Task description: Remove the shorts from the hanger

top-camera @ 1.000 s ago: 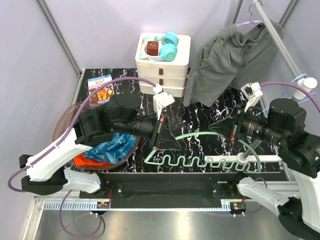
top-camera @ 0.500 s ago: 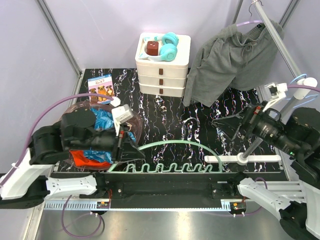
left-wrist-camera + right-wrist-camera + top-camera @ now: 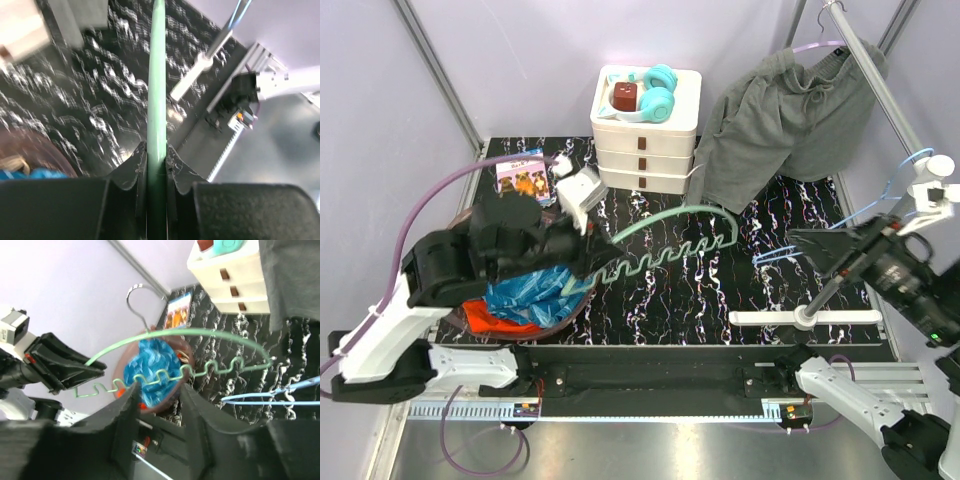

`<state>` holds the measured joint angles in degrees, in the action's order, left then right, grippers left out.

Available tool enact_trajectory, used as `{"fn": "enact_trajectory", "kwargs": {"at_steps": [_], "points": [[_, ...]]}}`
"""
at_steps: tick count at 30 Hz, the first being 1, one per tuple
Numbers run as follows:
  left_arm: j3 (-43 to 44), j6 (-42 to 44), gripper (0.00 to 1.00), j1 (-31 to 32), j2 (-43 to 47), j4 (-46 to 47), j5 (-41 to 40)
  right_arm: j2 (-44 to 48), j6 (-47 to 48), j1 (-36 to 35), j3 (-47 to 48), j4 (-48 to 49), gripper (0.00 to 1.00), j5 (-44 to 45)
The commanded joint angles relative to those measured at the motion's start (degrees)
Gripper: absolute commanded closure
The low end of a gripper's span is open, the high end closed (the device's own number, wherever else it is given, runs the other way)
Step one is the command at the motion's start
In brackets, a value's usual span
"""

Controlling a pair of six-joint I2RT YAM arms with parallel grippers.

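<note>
While the left gripper (image 3: 592, 268) pinches one end of the green hanger (image 3: 670, 245), its jaws are shut tight on it. The hanger points away toward 2 o'clock over the black table (image 3: 720, 295). From the left wrist, the green bar runs straight out from between the two fingers (image 3: 125, 172).

The blue shorts (image 3: 535, 290) lie in the brown bowl (image 3: 560, 315) at 9 o'clock. They sit on top of the orange shorts (image 3: 492, 318). The grey shorts (image 3: 775, 120) hang from the silver rail (image 3: 875, 70) at 1 o'clock.

The right gripper (image 3: 160, 395) is over at 3 o'clock, well apart from the green hanger. Its jaws are partly open and hold nothing. A thin blue hanger (image 3: 280, 390) is near it, but I cannot tell if they touch.

White drawers (image 3: 645, 135) stand at 12 o'clock, with teal headphones (image 3: 658, 92) on top.
</note>
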<state>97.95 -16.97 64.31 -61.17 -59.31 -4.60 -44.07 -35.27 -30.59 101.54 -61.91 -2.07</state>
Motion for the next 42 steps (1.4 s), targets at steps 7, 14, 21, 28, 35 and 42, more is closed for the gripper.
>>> {"fn": "enact_trajectory", "kwargs": {"at_steps": [7,14,21,28,35,42], "points": [[26.6,12.9,1.00,-2.9,-21.9,12.9,7.4,4.6,-5.8,0.0,8.0,-3.1,0.94,9.6],[40.2,11.9,1.00,-4.2,-34.9,18.2,16.4,5.9,-7.4,0.1,13.0,-8.7,1.00,13.0],[38.9,8.3,1.00,-2.7,-39.0,29.9,20.5,5.1,-9.0,0.1,16.9,-12.0,1.00,11.3],[39.2,6.3,1.00,0.2,-42.6,36.5,19.8,6.2,-10.0,0.1,17.1,-12.8,1.00,11.6],[39.3,4.0,1.00,1.4,-46.0,37.4,20.2,6.4,-9.9,0.1,18.0,-13.8,1.00,11.4],[39.7,2.9,1.00,2.0,-48.4,37.8,20.5,6.8,-9.2,0.1,16.7,-12.6,1.00,10.9]]}}
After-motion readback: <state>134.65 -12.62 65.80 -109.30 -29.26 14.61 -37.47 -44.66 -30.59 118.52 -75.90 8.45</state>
